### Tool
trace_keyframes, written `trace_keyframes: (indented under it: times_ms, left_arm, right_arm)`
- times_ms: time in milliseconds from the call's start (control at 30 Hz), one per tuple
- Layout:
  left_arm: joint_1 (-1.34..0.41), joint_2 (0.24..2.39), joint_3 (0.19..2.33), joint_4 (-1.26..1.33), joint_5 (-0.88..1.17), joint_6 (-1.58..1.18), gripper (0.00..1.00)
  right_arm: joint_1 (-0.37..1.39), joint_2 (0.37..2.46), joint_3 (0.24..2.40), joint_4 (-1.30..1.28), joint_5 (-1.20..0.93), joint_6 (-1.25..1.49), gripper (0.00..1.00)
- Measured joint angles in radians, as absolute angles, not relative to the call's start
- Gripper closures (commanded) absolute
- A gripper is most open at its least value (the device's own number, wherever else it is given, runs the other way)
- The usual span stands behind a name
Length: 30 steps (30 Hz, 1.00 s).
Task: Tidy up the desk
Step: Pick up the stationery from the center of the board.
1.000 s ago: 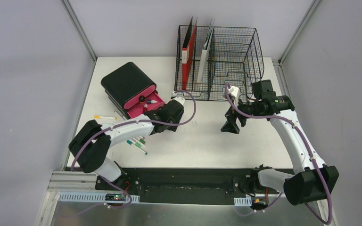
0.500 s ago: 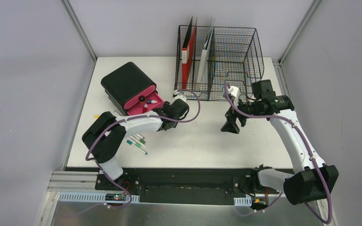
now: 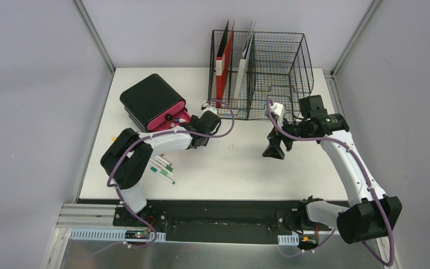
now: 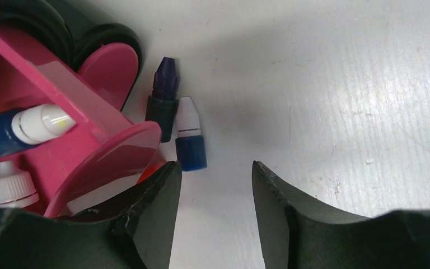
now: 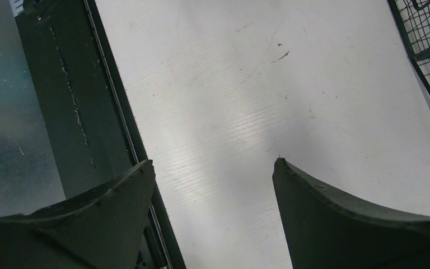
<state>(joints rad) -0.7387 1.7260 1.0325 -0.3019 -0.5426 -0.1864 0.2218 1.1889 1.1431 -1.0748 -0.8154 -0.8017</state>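
Left arm swung in toward the black-and-pink case (image 3: pixel 148 98); right arm unchanged.
Left gripper (image 4: pixel 215 168) jaws apart, empty, over the desk (image 3: pixel 246 168), blue bottle (image 4: pixel 190 143) just beside one finger. Right gripper (image 5: pixel 213 162) wide apart, empty, near the wire rack (image 3: pixel 269 61).

Ahead of your left end effector (image 4: pixel 214 166) you count one purple-capped bottle (image 4: pixel 164 102) and one white-capped bottle (image 4: pixel 190 139), two in all; one pink case (image 4: pixel 107 73) sits left
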Motion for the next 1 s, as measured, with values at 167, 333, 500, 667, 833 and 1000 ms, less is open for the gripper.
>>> trace_keyframes:
  times_ms: [167,333,500,667,833,1000]
  left_arm:
    - [-0.721,1.761,1.053,-0.294,-0.53,-0.177,0.5]
    - [-0.708,1.789,1.069,-0.291,-0.519,-0.167,0.5]
    - [-0.704,1.806,1.082,-0.288,-0.519,-0.166,0.51]
    - [-0.698,1.816,1.082,-0.288,-0.517,-0.167,0.53]
    - [-0.692,1.816,1.082,-0.287,-0.503,-0.168,0.53]
    - [-0.692,1.816,1.082,-0.286,-0.489,-0.187,0.49]
  right_arm:
    - [0.222,1.189,1.143,-1.075,-0.815,-0.803,0.2]
    - [0.222,1.19,1.142,-1.075,-0.815,-0.804,0.2]
    - [0.222,1.19,1.138,-1.075,-0.815,-0.804,0.2]
    - [0.222,1.19,1.138,-1.075,-0.815,-0.806,0.2]
    - [0.222,1.191,1.138,-1.075,-0.815,-0.806,0.2]
    - [0.222,1.191,1.138,-1.075,-0.815,-0.807,0.2]
